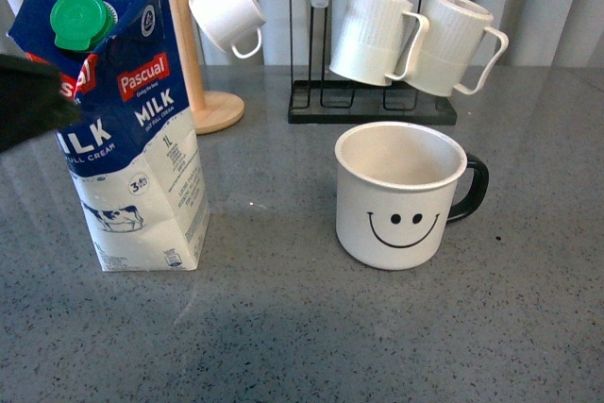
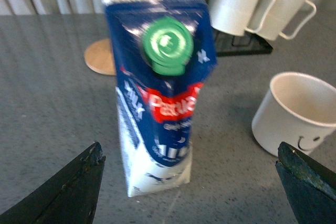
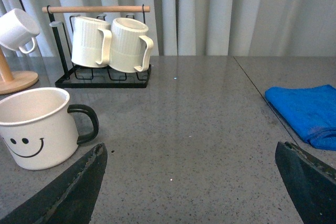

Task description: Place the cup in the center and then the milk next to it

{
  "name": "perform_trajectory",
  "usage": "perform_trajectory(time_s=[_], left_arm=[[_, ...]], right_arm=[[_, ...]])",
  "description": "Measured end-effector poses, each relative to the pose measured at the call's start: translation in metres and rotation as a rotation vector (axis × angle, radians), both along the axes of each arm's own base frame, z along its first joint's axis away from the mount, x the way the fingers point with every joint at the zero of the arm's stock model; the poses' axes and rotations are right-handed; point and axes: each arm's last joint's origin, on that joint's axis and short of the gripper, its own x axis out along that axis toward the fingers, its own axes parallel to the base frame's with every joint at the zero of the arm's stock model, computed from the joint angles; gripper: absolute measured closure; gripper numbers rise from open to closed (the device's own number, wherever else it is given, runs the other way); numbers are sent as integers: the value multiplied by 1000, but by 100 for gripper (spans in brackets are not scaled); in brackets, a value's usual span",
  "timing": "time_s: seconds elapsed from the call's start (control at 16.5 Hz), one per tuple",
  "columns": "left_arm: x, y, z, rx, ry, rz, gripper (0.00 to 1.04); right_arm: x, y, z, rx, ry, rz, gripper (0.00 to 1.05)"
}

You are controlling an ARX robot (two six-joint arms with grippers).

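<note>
The milk, a tall blue-and-white carton with a green cap, stands on the grey table at the left. The cup, a white mug with a black smiley face and a black handle, sits to its right, near the middle, with a gap between them. In the left wrist view my left gripper is open, with the milk ahead between its wide-apart fingers and untouched. The cup lies off to one side. My right gripper is open over bare table, beside the cup.
A black rack with two ribbed cream mugs stands behind the cup. A wooden mug tree holds a small white cup. A blue cloth lies at the table's right. A dark part of my left arm overlaps the carton's left side.
</note>
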Motion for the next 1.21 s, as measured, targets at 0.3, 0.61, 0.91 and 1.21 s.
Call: perform_trajectory(time_s=[0.3,0.61,0.91,1.21], left_arm=[[21,-25,-21,42,61,38,7],[36,-32,-32,10,65,45,7],[64,-29,-42,-33,58,99,7],[74,-31,-43,-57,49,108,34]], right_arm=[[0,0,0,0,0,0,7],[0,0,0,0,0,0,7],[0,0,0,0,0,0,7],[0,0,0,0,0,0,7]])
